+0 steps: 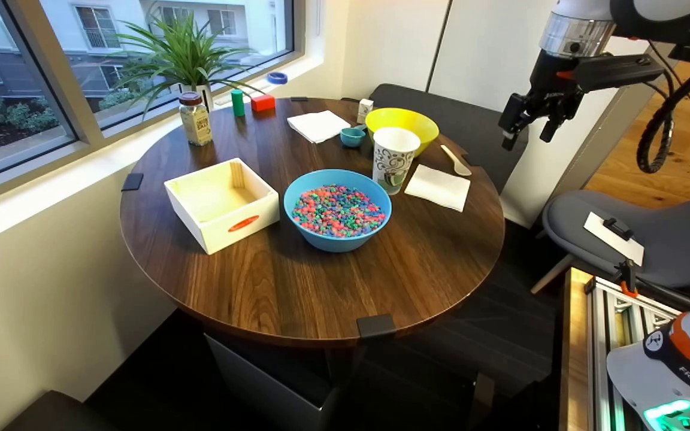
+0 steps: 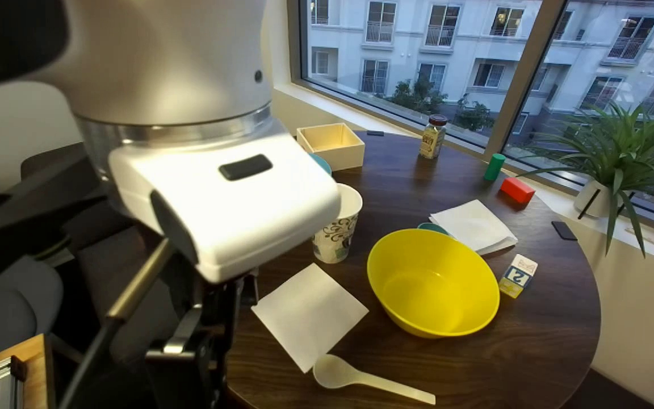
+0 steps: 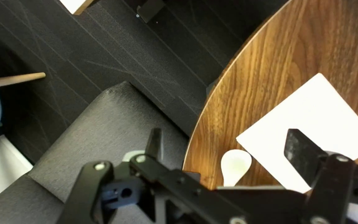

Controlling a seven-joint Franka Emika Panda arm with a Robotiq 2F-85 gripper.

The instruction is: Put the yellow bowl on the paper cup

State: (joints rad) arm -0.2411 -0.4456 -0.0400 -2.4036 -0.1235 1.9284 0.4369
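The yellow bowl (image 1: 402, 118) stands upright on the round table, just behind the paper cup; it also shows in an exterior view (image 2: 435, 284). The whitish paper cup (image 1: 392, 158) with dark swirl print stands upright between the yellow and blue bowls. In an exterior view the arm covers part of the cup (image 2: 337, 236). My gripper (image 1: 528, 136) is open and empty, in the air to the side of the table, apart from bowl and cup. In the wrist view its spread fingers (image 3: 224, 135) have nothing between them. The bowl is out of the wrist view.
The blue bowl (image 1: 338, 211) of colourful pieces stands beside the cup, near a wooden box (image 1: 222, 200). A white napkin (image 2: 311, 315) and a spoon (image 2: 361, 378) lie near the yellow bowl. A teal measuring cup (image 1: 352, 137) and letter block (image 2: 518, 275) are close to it.
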